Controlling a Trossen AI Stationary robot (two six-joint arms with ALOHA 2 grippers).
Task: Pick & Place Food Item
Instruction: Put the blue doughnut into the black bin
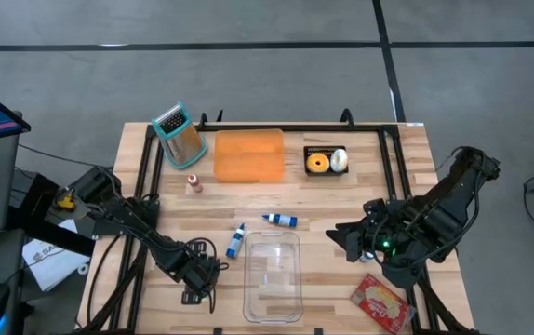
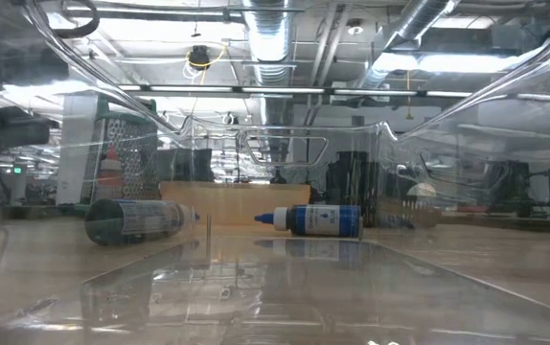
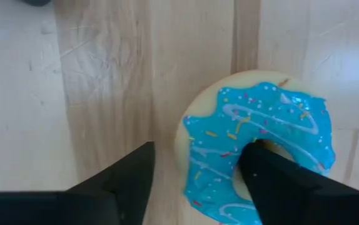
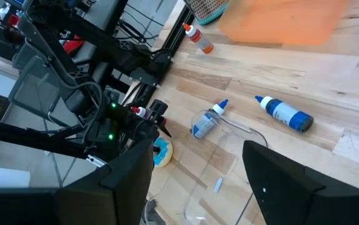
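A doughnut with blue icing and sprinkles (image 3: pixel 254 150) lies flat on the wooden table, left of the clear container; it also shows in the right wrist view (image 4: pixel 162 153). My left gripper (image 3: pixel 195 178) points down over it, open. One finger (image 3: pixel 126 181) stands outside the ring with bare table between it and the doughnut. The other finger (image 3: pixel 279 181) is at the doughnut's hole. In the high view the left gripper (image 1: pixel 197 274) hides the doughnut. My right gripper (image 1: pixel 346 237) hangs open above the table, right of the container, with nothing between its fingers. My left gripper comes at the doughnut from above, its fingers on either side of one part of the ring (image 3: pixel 207 169). The finger at the hole (image 3: pixel 264 165) overlaps the icing's inner edge. Whether it touches, I cannot tell. The doughnut lies flat on the table.
A clear container (image 1: pixel 272 274) stands at the front middle, with two blue-and-white bottles (image 1: pixel 281 220) (image 1: pixel 236 242) lying at its far end. Farther back are an orange board (image 1: pixel 248 154), a grater (image 1: pixel 179 135), a small bottle (image 1: pixel 193 183) and a black tray (image 1: pixel 326 161). A red packet (image 1: pixel 381 302) lies front right.
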